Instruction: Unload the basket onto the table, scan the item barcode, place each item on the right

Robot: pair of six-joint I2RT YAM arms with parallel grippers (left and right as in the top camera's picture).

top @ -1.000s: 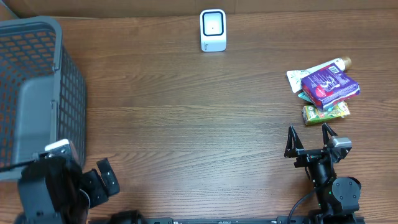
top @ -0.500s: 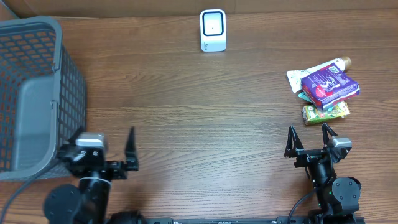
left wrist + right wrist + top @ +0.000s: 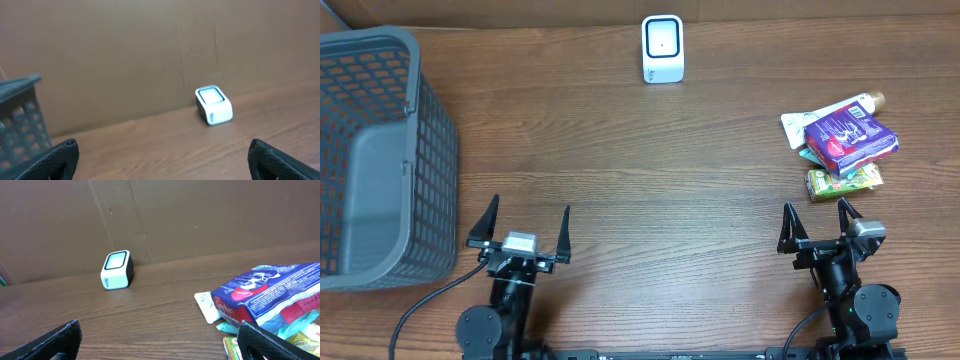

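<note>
Gaping left tool (image 3: 531,204), right tool (image 3: 814,203) face scanner (image 3: 662,47) (apparently).

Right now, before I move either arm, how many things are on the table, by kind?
Basket: 1
Scanner: 1
Packaged items: 4 visible (purple pack, white pouch, teal wrapper, green carton)
Total: 6
</note>
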